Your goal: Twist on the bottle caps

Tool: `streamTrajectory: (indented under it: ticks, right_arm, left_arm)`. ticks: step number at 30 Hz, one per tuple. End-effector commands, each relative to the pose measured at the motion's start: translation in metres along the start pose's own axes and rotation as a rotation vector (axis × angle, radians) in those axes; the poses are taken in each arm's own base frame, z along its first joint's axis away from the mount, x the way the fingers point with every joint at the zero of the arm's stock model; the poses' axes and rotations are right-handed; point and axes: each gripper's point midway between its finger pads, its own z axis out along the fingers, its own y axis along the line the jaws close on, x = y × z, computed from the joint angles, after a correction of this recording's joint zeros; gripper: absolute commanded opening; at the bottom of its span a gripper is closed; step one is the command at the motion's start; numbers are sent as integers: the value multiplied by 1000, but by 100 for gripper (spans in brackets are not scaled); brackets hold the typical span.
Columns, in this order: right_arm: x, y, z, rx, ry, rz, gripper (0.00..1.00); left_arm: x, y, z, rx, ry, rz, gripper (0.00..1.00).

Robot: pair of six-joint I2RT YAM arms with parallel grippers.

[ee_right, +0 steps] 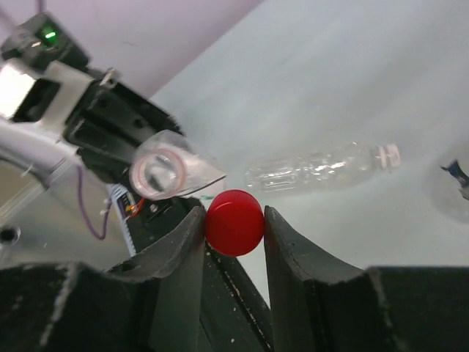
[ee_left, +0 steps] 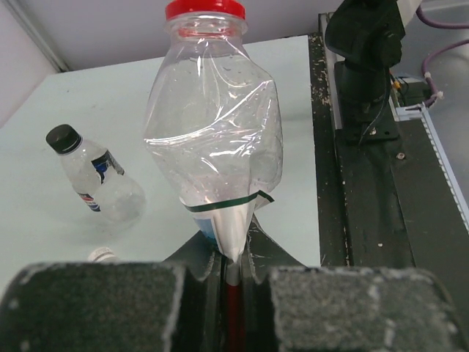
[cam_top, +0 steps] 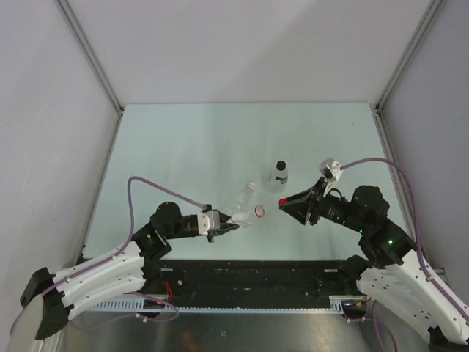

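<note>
- The left jaws pinch the bottom of a clear bottle point(ee_left: 212, 125), near the middle of the table point(cam_top: 220, 132).
- The right jaws squeeze the red cap point(ee_right: 234, 221), just right of the bottle's open mouth.

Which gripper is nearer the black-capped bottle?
Right. The right gripper, holding the red cap, sits just below the black-capped bottle in the top view; the left gripper, clamping a crushed bottle, is farther left.

A pale table point(cam_top: 183, 139) fills the middle of the frame. Near its centre sits a black-capped bottle point(cam_top: 278, 176), and just lower left lies a clear white-capped bottle point(cam_top: 245, 196).
</note>
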Motion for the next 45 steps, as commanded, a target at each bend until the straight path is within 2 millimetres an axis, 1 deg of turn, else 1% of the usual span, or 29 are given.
streamTrajectory:
  ticks: [1,4,8,12,19,31,37,42,45]
  right_arm:
    - [-6,48,-19,-289,7,-119,6]
    - [-12,60,-20,-374,-7,-143,6]
    - [-15,64,-12,-427,16,-164,6]
    - [-12,60,-2,-430,45,-163,5]
    - [-6,43,8,-355,65,-164,4]
    - [-6,35,15,-316,64,-172,4]
    - [-3,32,18,-307,76,-164,3]
    - [1,35,19,-331,95,-149,4]
    - [5,42,18,-369,114,-142,4]
  left_arm:
    - [-23,2,3,38,-57,125,0]
    - [-19,5,5,22,-37,110,0]
    - [-12,8,7,13,-5,77,0]
    - [-8,9,10,12,14,46,0]
    - [-7,6,14,43,23,25,0]
    - [-19,-2,15,93,-7,2,0]
    - [-23,-8,14,121,-19,-13,0]
    - [-27,-6,15,119,-25,-18,0]
    - [-30,1,17,81,-21,-31,0]
